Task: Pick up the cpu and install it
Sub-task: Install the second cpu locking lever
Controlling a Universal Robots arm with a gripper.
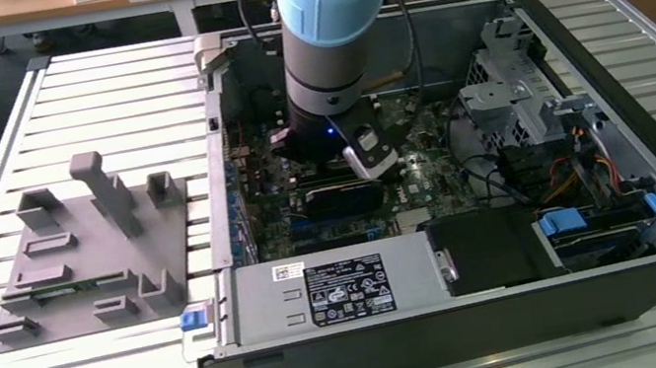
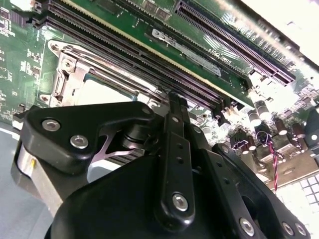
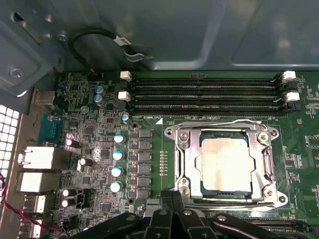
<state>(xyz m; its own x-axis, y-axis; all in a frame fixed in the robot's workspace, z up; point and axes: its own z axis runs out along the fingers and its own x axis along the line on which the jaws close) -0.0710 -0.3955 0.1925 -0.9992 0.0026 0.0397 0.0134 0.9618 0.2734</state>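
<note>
Found the cpu (image 3: 224, 163) lying flat inside the metal socket frame (image 3: 182, 164) on the green motherboard (image 3: 149, 124), pale silver-white top facing up, edges square to the frame, just beside the row of black memory slots (image 3: 204, 92). Confirmed the same chip in the second wrist view, partly hidden behind the black gripper linkage. Located the gripper (image 3: 172, 196) just beside one edge of the socket frame, above the board and apart from the cpu. Judged the fingers (image 3: 165, 206) drawn together, tips side by side with no gap showing between them and nothing in their grasp. Observed, in the exterior view, the arm (image 1: 330, 34) reaching down into the open computer case (image 1: 633, 93), itself lying on its side on a slatted metal table (image 1: 100, 92). Placed the grey plastic fixture (image 1: 87, 254) on the table toward the exterior view's left of the case, well apart from the gripper, with a long green memory stick (image 1: 65, 286) resting in one of its slots. Noted a grey power supply (image 1: 333, 288) with a black label along the case edge nearest the camera, and a metal drive cage (image 1: 515, 103) toward the exterior view's right. Recorded on the board, in the first wrist view, a line of blue-topped capacitors (image 3: 117, 155) beside the socket, silver port housings (image 3: 37, 159) at the board's edge, and a black cable loop (image 3: 99, 37) against the case wall beyond the memory slots.
</note>
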